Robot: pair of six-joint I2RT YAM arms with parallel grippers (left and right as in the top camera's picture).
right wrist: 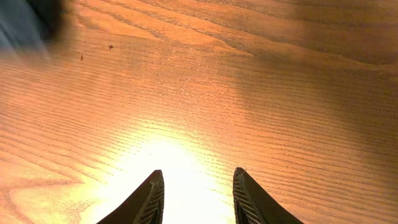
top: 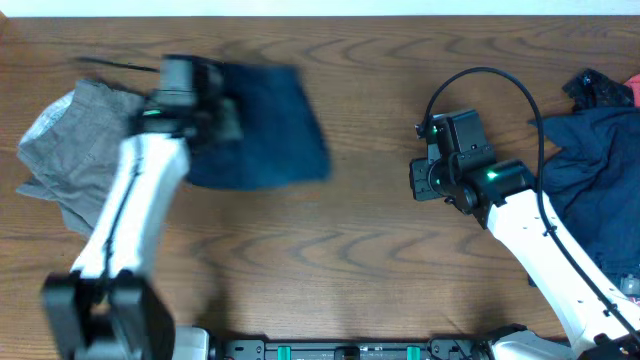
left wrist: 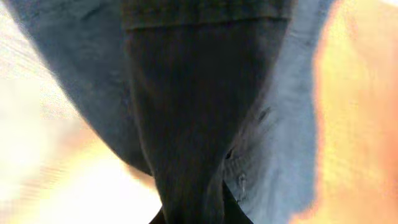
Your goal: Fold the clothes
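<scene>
Step in hand, as judged: carrying one piece to the pile at the left. The navy garment (top: pixel 265 125) is hanging in the upper left of centre in the overhead view, lifted off the worktop (top: pixel 340 260), and the left claw (top: pixel 200 100) is sweeping it along by its edge.

Left claw: in the left wrist view, dark navy cloth is filling almost the whole frame and gathering to a narrow neck at the bottom centre, where the fingers belong. The fingers themselves are barely showing and the frame is smeared. On that evidence the claw is judged to be clamped on a fold of the navy garment.

Right claw (right wrist: pixel 198 182): the two fingers are standing apart, nothing is lying between them, and they are hanging over bare wood. It is holding nothing and touching no cloth. A corner of navy cloth is showing at the upper left of its own view.

Other clothes:
- The grey garment (top: pixel 70 150) is lying crumpled at the left edge, just beside the navy garment.
- A pile of navy clothes (top: pixel 590 180) is waiting at the right edge, with red cloth (top: pixel 634 92) showing at its upper corner.

Next move, as judged: the navy garment needs laying on the grey garment at the left edge. The right claw is free.
</scene>
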